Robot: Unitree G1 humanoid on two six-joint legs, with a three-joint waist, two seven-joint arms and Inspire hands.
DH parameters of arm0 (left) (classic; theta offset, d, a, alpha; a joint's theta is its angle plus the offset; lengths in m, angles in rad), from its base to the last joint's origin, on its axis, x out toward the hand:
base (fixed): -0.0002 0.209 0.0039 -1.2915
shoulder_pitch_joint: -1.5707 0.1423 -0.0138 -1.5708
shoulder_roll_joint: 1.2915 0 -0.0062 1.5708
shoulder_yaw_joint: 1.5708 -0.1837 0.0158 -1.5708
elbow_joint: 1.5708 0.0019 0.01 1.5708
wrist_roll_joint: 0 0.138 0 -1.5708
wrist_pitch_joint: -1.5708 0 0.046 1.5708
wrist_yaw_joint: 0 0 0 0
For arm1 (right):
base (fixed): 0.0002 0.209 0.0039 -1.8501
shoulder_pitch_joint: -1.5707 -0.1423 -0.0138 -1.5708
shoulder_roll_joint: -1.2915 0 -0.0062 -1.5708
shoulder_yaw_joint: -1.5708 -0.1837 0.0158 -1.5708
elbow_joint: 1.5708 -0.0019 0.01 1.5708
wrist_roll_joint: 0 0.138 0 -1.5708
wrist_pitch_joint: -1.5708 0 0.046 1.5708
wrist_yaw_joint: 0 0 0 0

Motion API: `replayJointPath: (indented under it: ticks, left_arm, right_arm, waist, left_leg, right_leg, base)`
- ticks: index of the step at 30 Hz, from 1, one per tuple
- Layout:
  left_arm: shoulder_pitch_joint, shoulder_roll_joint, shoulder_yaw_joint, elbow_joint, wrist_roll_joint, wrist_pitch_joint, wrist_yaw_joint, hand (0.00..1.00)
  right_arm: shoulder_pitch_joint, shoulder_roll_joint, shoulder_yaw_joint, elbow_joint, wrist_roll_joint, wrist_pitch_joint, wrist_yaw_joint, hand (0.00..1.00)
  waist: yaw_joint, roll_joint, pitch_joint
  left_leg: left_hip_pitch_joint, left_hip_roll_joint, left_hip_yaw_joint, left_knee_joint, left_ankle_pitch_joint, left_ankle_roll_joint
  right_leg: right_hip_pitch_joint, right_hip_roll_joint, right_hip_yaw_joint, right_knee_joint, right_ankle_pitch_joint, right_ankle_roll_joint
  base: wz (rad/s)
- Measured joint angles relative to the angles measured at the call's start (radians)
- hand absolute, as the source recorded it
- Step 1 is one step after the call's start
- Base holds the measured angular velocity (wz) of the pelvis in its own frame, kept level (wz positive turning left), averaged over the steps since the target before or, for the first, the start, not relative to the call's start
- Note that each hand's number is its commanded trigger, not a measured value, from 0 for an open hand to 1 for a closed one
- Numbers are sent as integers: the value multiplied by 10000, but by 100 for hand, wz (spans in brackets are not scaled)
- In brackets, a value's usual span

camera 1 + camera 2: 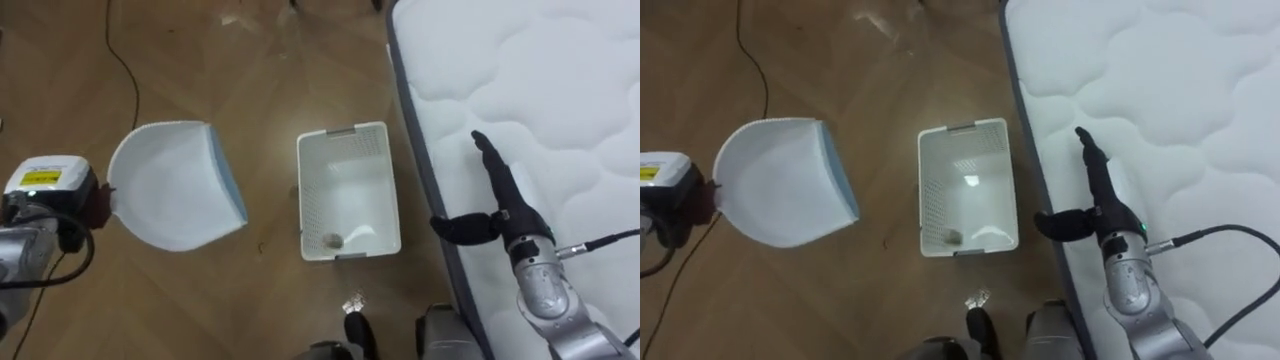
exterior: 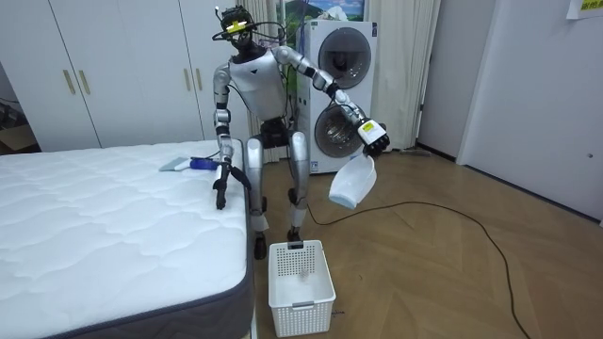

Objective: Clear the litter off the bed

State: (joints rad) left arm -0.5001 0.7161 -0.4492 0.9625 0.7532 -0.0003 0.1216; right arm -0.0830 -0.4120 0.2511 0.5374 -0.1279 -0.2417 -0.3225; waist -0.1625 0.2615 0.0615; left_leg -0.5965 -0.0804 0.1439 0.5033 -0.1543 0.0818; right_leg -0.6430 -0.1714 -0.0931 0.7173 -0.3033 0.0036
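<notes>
Carrying white blue-edged item (image 1: 170, 185) pinched in left hand (image 1: 72, 222) at frame left, right hand (image 1: 505, 200) straight-fingered over white quilted mattress (image 1: 560, 90) edge; next, likely: swing above white slotted plastic basket (image 1: 386, 200), release.

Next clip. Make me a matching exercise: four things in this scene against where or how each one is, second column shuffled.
Things:
1. white basket
2. right hand
3. white blue-edged item
4. blue and grey things

Place or state:
A. held in the left hand, above the floor
B. lying on the mattress
C. standing on the floor beside the mattress
D. open, straight, over the mattress edge

Pairs: 1-C, 2-D, 3-A, 4-B
</notes>
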Motion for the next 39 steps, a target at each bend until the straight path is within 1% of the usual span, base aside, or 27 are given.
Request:
replayJointPath:
  ticks: [3, 4, 6, 7, 12, 19, 23, 25, 26, 28, 29, 30, 31, 33, 34, 35, 37, 38, 39]
  left_arm:
    - [-163, 3, 1, -20, -243, 31, 125, 100]
    - [-201, 2, -1, -18, -376, 29, 196, 100]
    - [-379, 3, -2, 14, -991, 30, 288, 100]
    - [-417, 3, -2, 23, -1090, 30, 299, 100]
    - [-484, 2, 4, 8, -1160, 29, 769, 100]
    - [-471, 2, 10, 8, -1342, 29, 903, 100]
    - [-192, 2, 221, -83, -1342, -55, 1343, 100]
    - [10, 2, 337, -208, -1434, -85, 1520, 100]
    - [100, 2, 369, -219, -1652, -167, 1574, 100]
    - [498, 2, 749, -609, -1731, -352, 1626, 100]
    - [984, 2, 1143, -1108, -1733, -525, 1744, 100]
    - [1552, -4, 1458, -1649, -1724, -650, 1941, 100]
    - [1853, -14, 1615, -1919, -1711, -732, 2014, 100]
    - [3191, -55, 2308, -2925, -1697, -1029, 2169, 100]
    - [3541, -98, 2518, -3121, -1706, -1062, 2209, 100]
    - [3950, -284, 2760, -3369, -1707, -1099, 2214, 100]
    - [4399, -721, 2927, -3670, -1707, -1106, 2204, 100]
    - [4507, -820, 2927, -3800, -1716, -1103, 2195, 100]
    - [4735, -1000, 2923, -4133, -1744, -1112, 2179, 100]
  right_arm:
    - [2, 1, 5, -47, -34, -3, 82, 0]
    - [1, -1, 14, -76, -58, 0, 77, 0]
    - [18, -2, 22, -207, -103, -4, 52, 0]
    - [27, -2, 22, -238, -126, -4, 52, 0]
    - [97, -3, 32, -401, -320, 2, 135, 0]
    - [156, -38, 22, -420, -342, -11, 154, 0]
    - [240, -53, 8, -420, -345, -80, 160, 0]
    - [265, -53, 9, -431, -338, -82, 168, 0]
    - [280, -39, 11, -429, -344, -94, 183, 0]
    - [400, -14, 20, -420, -345, -92, 205, 0]
    - [543, -7, 20, -351, -337, -74, 205, 0]
    - [709, 9, 26, -225, -250, -64, 207, 0]
    - [756, 24, 25, -147, -154, -62, 206, 0]
    - [1233, 77, -5, 57, 335, 124, 318, 0]
    - [1332, 80, -31, 59, 486, 182, 362, 0]
    - [1574, 110, -292, 59, 652, 253, 398, 0]
    - [1956, 228, -941, 0, 901, 382, 424, 0]
    - [2049, 230, -1049, -70, 967, 400, 424, 0]
    - [2221, 285, -1216, -204, 1315, 415, 424, 0]
  waist:
    - [-37, 35, 11]
    - [-64, 65, 25]
    - [-141, 166, 72]
    - [-153, 179, 76]
    - [-240, 196, 68]
    - [-231, 198, 65]
    - [-202, 185, 52]
    - [-165, 137, 30]
    - [-151, 84, 14]
    - [73, -163, -87]
    - [239, -433, -164]
    - [379, -646, -195]
    - [484, -731, -224]
    - [873, -1191, -397]
    - [879, -1250, -418]
    - [838, -1323, -442]
    - [874, -1439, -470]
    - [870, -1438, -470]
    - [862, -1458, -469]
  left_leg:
    - [99, -15, 137, -37, -14, 2]
    - [98, -14, 149, -38, -24, -3]
    - [93, -16, 156, -72, -29, -13]
    - [102, -17, 158, -86, -30, -15]
    - [154, -9, 225, -194, -32, -24]
    - [163, -10, 209, -232, -33, -25]
    - [255, 5, 235, -262, -34, -26]
    - [360, 13, 327, -309, -35, -27]
    - [480, 7, 385, -403, -35, -27]
    - [700, 22, 502, -503, -61, -69]
    - [895, 50, 484, -543, -102, -139]
    - [1167, 140, 445, -582, -161, -217]
    - [1309, 217, 442, -599, -204, -260]
    - [1859, 508, 379, -756, -374, -454]
    - [1962, 546, 285, -766, -412, -490]
    - [2186, 598, 67, -869, -442, -523]
    - [2661, 716, 161, -1168, -453, -511]
    - [2789, 737, 176, -1247, -459, -501]
    - [3091, 748, 177, -1434, -463, -494]
  right_leg:
    - [-12, 29, 134, 99, -60, 28]
    - [-13, 29, 132, 100, -74, 25]
    - [-39, 28, 170, 105, -99, 17]
    - [-42, 30, 189, 110, -104, 17]
    - [-59, 52, 265, 89, -121, 0]
    - [-41, 62, 262, 20, -124, 6]
    - [25, 68, 275, -14, -120, 4]
    - [52, 84, 376, -14, -120, 5]
    - [98, 88, 423, -20, -120, 5]
    - [170, 219, 699, -53, -118, 8]
    - [279, 376, 951, -113, -99, 14]
    - [563, 534, 1096, -303, -34, -26]
    - [733, 661, 1157, -482, 34, -42]
    - [1305, 1183, 1469, -1204, 369, -129]
    - [1463, 1250, 1476, -1363, 425, -146]
    - [1785, 1373, 1499, -1686, 539, -135]
    - [2330, 1550, 1617, -2282, 798, -84]
    - [2495, 1576, 1636, -2454, 862, -65]
    - [2767, 1627, 1752, -2763, 981, -36]
  base:
    - [-8]
    - [0]
    - [0]
    - [-3]
    - [-2]
    - [0]
    - [-2]
    - [-13]
    - [-22]
    - [-42]
    - [-65]
    - [-64]
    - [-70]
    - [-84]
    - [-50]
    - [-22]
    - [-25]
    - [-26]
    - [-24]
